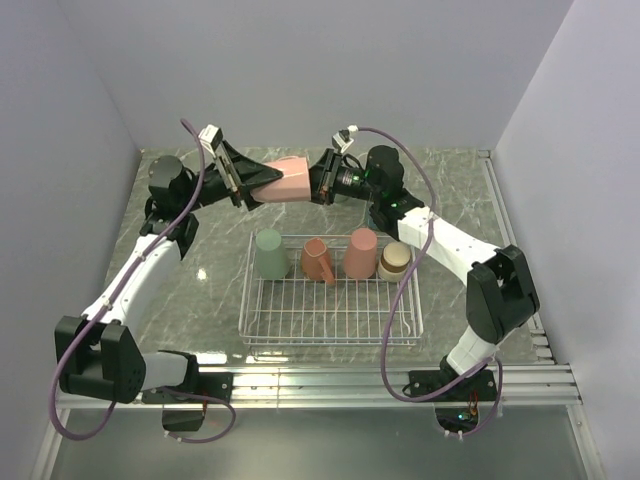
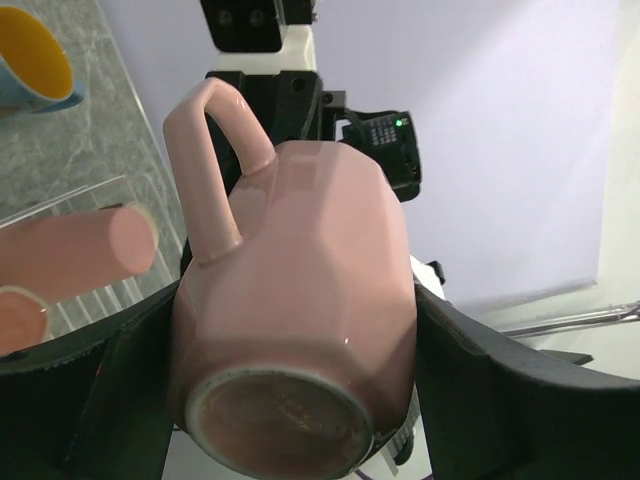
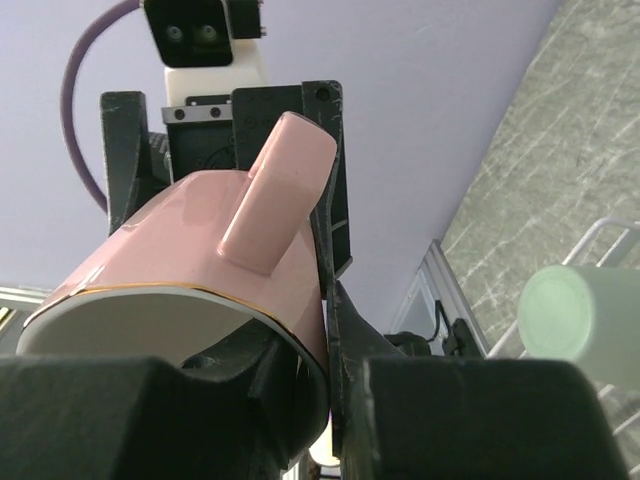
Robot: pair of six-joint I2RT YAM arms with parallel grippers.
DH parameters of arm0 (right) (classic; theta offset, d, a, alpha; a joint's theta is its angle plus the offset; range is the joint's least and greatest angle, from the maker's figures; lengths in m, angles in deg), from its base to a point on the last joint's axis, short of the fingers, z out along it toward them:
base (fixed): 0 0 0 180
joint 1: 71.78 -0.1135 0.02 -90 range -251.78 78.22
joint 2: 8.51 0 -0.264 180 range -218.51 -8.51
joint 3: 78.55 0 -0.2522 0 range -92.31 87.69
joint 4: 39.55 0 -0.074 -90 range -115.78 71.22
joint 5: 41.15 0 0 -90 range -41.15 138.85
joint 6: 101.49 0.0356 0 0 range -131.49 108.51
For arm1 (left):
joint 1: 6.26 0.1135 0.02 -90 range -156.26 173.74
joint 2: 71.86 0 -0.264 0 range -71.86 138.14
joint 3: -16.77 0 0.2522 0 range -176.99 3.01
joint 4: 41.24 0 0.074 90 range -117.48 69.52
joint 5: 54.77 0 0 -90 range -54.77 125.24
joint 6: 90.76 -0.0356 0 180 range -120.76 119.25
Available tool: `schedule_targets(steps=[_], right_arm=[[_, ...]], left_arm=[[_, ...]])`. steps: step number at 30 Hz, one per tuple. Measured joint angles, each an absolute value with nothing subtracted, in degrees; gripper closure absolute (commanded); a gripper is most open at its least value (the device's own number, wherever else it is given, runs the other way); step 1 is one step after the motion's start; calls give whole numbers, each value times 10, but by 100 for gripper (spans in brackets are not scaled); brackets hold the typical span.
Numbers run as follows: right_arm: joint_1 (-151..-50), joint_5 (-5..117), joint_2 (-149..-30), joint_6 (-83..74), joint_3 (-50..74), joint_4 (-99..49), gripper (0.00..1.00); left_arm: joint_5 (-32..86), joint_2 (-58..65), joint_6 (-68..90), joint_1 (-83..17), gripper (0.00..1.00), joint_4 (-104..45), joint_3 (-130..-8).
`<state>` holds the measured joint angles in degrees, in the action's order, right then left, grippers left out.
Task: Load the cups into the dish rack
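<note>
A pink handled mug [image 1: 285, 180] hangs on its side in the air behind the white wire dish rack [image 1: 330, 341]. My left gripper [image 1: 250, 186] is shut on its body near the base [image 2: 300, 300], one finger on each side. My right gripper [image 1: 318, 186] is shut on its rim [image 3: 190, 250], one finger inside and one outside. In the rack stand, upside down, a sage green cup [image 1: 269, 253], a salmon mug [image 1: 317, 260], a pink cup [image 1: 361, 252] and a short brownish cup [image 1: 394, 262]. A blue cup is partly hidden in the top view.
A blue cup with a yellow inside [image 2: 30, 55] stands on the marble table in the left wrist view. The green cup [image 3: 580, 310] and a rack wire [image 3: 610, 235] show below the right wrist. Metal rails [image 1: 510, 220] run along the table's right and near edges.
</note>
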<state>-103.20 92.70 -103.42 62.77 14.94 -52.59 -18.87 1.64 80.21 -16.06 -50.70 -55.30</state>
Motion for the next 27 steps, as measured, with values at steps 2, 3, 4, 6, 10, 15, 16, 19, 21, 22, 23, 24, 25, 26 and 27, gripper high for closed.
schedule_targets(steps=[2,3,4,6,10,15,16,19,21,22,23,24,25,26,27], right_arm=[[-1034,922,-1034,616,148,-511,59],[-1035,917,-1034,607,146,-503,57],[-1035,915,-1033,596,145,-493,51],[-1035,913,-1031,583,145,-475,41],[-1029,907,-1023,560,146,-442,36],[-1013,899,-990,533,164,-410,36],[-1012,898,-982,529,170,-404,36],[-1006,894,-958,513,185,-383,36],[-1000,892,-947,507,193,-376,36],[-995,892,-938,502,198,-372,36],[-991,891,-929,497,201,-366,36],[-987,887,-920,488,205,-358,36],[-981,885,-910,480,208,-345,36],[-977,883,-899,472,211,-333,36],[-973,881,-890,465,214,-326,36]], left_arm=[[-189,11,785,-161,100,-486,-553],[-189,9,774,-163,100,-467,-553],[-190,9,768,-165,100,-456,-553],[-189,9,752,-168,100,-429,-553],[-187,8,734,-167,100,-400,-553],[-187,7,714,-164,100,-372,-554],[-188,6,710,-165,100,-367,-554],[-190,2,701,-164,100,-352,-555],[-189,2,690,-162,100,-342,-556],[-185,2,682,-159,100,-325,-558],[-180,2,671,-157,100,-308,-561],[-175,2,658,-154,100,-287,-565],[-171,2,643,-152,100,-259,-574],[-163,2,626,-150,100,-233,-583],[-152,2,605,-149,100,-206,-594]])
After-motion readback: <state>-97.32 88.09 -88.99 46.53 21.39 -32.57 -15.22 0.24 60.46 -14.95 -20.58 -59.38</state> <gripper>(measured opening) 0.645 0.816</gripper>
